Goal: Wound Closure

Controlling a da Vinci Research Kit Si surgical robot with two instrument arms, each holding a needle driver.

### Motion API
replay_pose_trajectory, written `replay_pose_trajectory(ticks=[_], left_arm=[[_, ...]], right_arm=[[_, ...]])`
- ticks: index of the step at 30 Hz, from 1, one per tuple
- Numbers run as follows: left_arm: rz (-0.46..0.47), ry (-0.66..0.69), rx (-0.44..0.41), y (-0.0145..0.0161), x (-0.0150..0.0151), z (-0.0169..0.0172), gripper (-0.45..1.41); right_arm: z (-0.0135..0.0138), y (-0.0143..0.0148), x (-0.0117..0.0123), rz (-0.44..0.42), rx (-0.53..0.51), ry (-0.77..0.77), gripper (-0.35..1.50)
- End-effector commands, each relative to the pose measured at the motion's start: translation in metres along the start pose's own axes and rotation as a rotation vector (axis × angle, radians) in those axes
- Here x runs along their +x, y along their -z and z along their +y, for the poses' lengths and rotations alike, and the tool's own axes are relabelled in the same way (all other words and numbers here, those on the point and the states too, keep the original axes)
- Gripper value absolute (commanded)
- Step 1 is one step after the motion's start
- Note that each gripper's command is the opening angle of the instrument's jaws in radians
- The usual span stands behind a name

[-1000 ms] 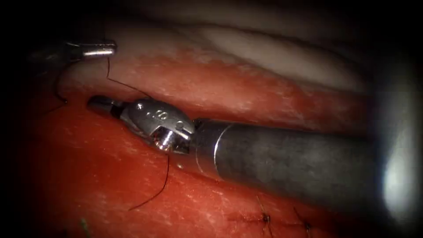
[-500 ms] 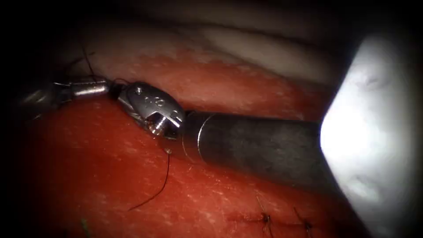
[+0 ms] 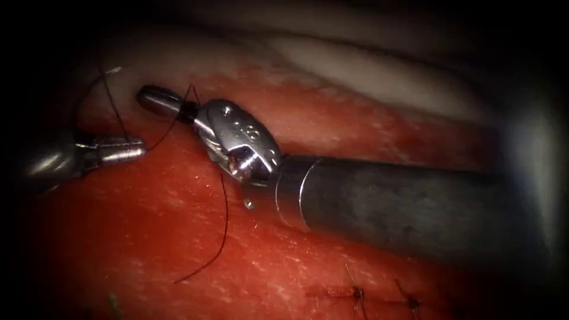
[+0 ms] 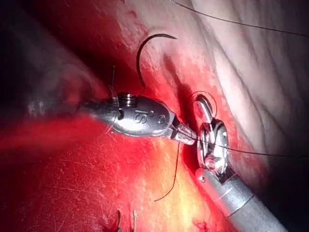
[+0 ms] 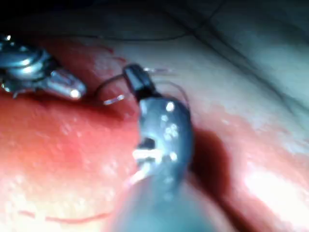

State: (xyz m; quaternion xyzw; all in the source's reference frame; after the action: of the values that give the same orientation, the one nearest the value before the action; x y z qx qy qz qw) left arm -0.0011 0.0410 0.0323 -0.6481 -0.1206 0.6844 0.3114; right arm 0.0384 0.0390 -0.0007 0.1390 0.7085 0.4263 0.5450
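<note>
Pinches the thread in the left tool's closed jaws at endoscope left, loops it round the closed, empty right tool upper left; in left wrist view, arches the needle over the tissue from behind the left tool

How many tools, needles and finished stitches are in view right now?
Tools: 2, left hand shut on thread, right hand shut.
Curved needle: 1, by the left hand's wrist.
Finished stitches: 2.
Total: 5.
</note>
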Motion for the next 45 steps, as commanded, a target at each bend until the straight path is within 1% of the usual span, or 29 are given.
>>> replay_pose_trajectory(ticks=[1,4,7,8,9,10,11,12,15,16,17,19,23,26,32,33,34,36,37,38,40,42,43,45], left_arm=[[0.000,0.003,-0.002,-0.0006,-0.0010,0.0004,-0.35],[0.002,0.009,-0.010,-0.0013,-0.0016,0.0003,-0.35],[0.002,0.009,-0.013,-0.0016,-0.0023,-0.0002,-0.35],[0.002,0.012,-0.015,-0.0015,-0.0027,-0.0007,-0.35],[0.002,0.012,-0.015,-0.0015,-0.0027,-0.0007,-0.35],[0.002,0.011,-0.016,-0.0015,-0.0028,-0.0009,-0.35],[0.002,0.013,-0.017,-0.0015,-0.0032,-0.0012,-0.35],[0.003,0.017,-0.017,-0.0016,-0.0035,-0.0014,-0.35],[0.006,0.020,-0.016,-0.0017,-0.0038,-0.0016,-0.35],[0.012,0.024,-0.015,-0.0019,-0.0040,-0.0016,-0.35],[0.012,0.024,-0.015,-0.0019,-0.0040,-0.0016,-0.35],[0.015,0.034,-0.018,-0.0021,-0.0042,-0.0016,-0.35],[0.017,0.041,-0.030,-0.0026,-0.0046,-0.0016,-0.35],[0.017,0.057,-0.043,-0.0031,-0.0055,-0.0019,-0.35],[0.018,0.074,-0.061,-0.0034,-0.0062,-0.0021,-0.35],[0.018,0.074,-0.061,-0.0034,-0.0062,-0.0021,-0.35],[0.017,0.078,-0.065,-0.0033,-0.0064,-0.0021,-0.35],[0.017,0.084,-0.068,-0.0033,-0.0064,-0.0020,-0.35],[0.017,0.084,-0.068,-0.0033,-0.0064,-0.0020,-0.35],[0.017,0.084,-0.075,-0.0032,-0.0065,-0.0018,-0.35],[0.017,0.089,-0.083,-0.0032,-0.0065,-0.0015,-0.35],[0.017,0.089,-0.087,-0.0032,-0.0065,-0.0013,-0.35],[0.017,0.088,-0.101,-0.0033,-0.0066,-0.0008,-0.35],[0.017,0.088,-0.107,-0.0033,-0.0065,-0.0005,-0.35]], right_arm=[[-0.0002,-0.0005,0.0002,-0.003,0.018,-0.004,-0.35],[-0.0007,-0.0001,0.0008,-0.012,0.054,-0.013,-0.35],[-0.0013,0.0006,0.0013,-0.023,0.099,-0.030,-0.11],[-0.0015,0.0011,0.0015,-0.026,0.109,-0.034,0.02],[-0.0015,0.0011,0.0015,-0.026,0.109,-0.034,0.02],[-0.0016,0.0014,0.0016,-0.027,0.114,-0.035,0.07],[-0.0017,0.0018,0.0016,-0.029,0.121,-0.037,0.19],[-0.0018,0.0022,0.0017,-0.033,0.137,-0.038,0.26],[-0.0018,0.0025,0.0018,-0.038,0.162,-0.040,0.26],[-0.0019,0.0032,0.0020,-0.047,0.209,-0.049,0.26],[-0.0019,0.0032,0.0020,-0.047,0.209,-0.049,0.26],[-0.0022,0.0035,0.0021,-0.049,0.249,-0.038,0.26],[-0.0025,0.0037,0.0022,-0.046,0.283,-0.032,0.26],[-0.0030,0.0038,0.0026,-0.049,0.347,-0.013,0.26],[-0.0033,0.0038,0.0029,-0.058,0.424,-0.023,0.26],[-0.0033,0.0038,0.0029,-0.058,0.424,-0.023,0.26],[-0.0034,0.0039,0.0028,-0.089,0.465,-0.035,0.27],[-0.0034,0.0041,0.0029,-0.122,0.494,-0.041,0.31],[-0.0034,0.0041,0.0029,-0.122,0.494,-0.041,0.31],[-0.0035,0.0042,0.0029,-0.152,0.519,-0.045,0.34],[-0.0035,0.0044,0.0029,-0.186,0.551,-0.050,0.34],[-0.0035,0.0045,0.0029,-0.196,0.566,-0.053,0.36],[-0.0036,0.0050,0.0031,-0.229,0.615,-0.062,0.37],[-0.0036,0.0054,0.0032,-0.248,0.644,-0.066,0.37]])
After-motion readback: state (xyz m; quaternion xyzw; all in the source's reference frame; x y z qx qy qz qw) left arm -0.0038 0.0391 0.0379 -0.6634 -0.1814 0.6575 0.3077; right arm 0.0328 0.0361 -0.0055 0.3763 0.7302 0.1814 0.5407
